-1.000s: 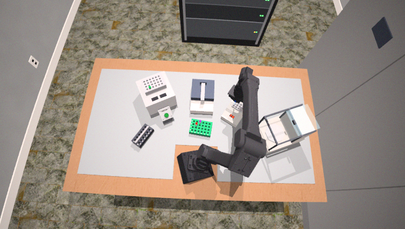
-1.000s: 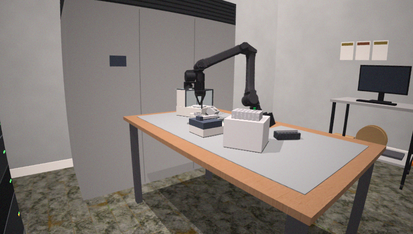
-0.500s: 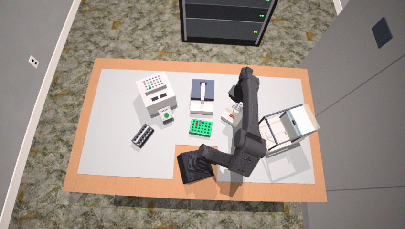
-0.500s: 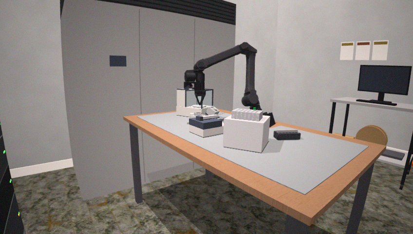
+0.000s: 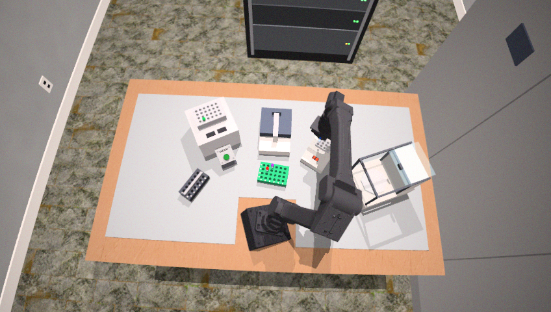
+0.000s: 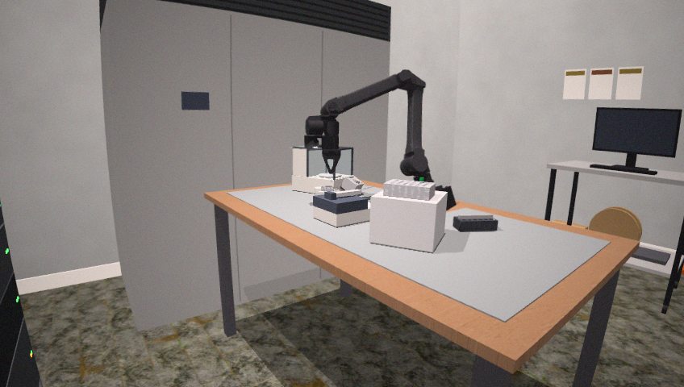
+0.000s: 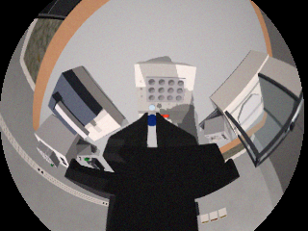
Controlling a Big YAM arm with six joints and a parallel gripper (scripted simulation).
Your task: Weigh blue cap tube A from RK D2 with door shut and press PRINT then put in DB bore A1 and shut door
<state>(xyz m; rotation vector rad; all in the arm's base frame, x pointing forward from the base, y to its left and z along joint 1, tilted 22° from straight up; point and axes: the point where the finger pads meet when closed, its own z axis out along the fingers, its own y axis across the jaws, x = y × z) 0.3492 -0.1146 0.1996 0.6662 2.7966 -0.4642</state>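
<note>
One wood-edged table (image 5: pixel 266 266) (image 6: pixel 431 322) under a pale mat. Above it, a black arm (image 5: pixel 340 143) (image 6: pixel 369 95) bent over toward the dry block. Far right, the balance (image 5: pixel 371 168) (image 6: pixel 299 163) (image 7: pixel 238 79), open at the top, with its glass door (image 5: pixel 415 166) slid back. Left of center, the white mixer (image 5: pixel 220 141) (image 6: pixel 407 225) (image 7: pixel 57 137); next to it, the navy-lidded spectrophotometer (image 5: pixel 266 121) (image 6: pixel 340 205) (image 7: pixel 79 98). Between that and the balance, the dry block (image 5: pixel 309 158) (image 7: pixel 144 72), partly hidden by the arm from above. Near the base, the green rack (image 5: pixel 273 174), with red and purple caps showing; off to the left, the black magnet block (image 5: pixel 194 185) (image 6: pixel 475 223). Pointing down, the gripper (image 6: pixel 331 168) (image 7: pixel 151 115), clenched around blue-capped tube A (image 5: pixel 319 138) (image 7: pixel 152 120) at the dry block. Impossible to tell how deep in any bore.

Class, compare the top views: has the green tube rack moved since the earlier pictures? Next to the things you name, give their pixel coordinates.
No. The green tube rack (image 5: pixel 273 173) sits the same way in front of the blue-topped machine (image 5: pixel 271 131).
</note>
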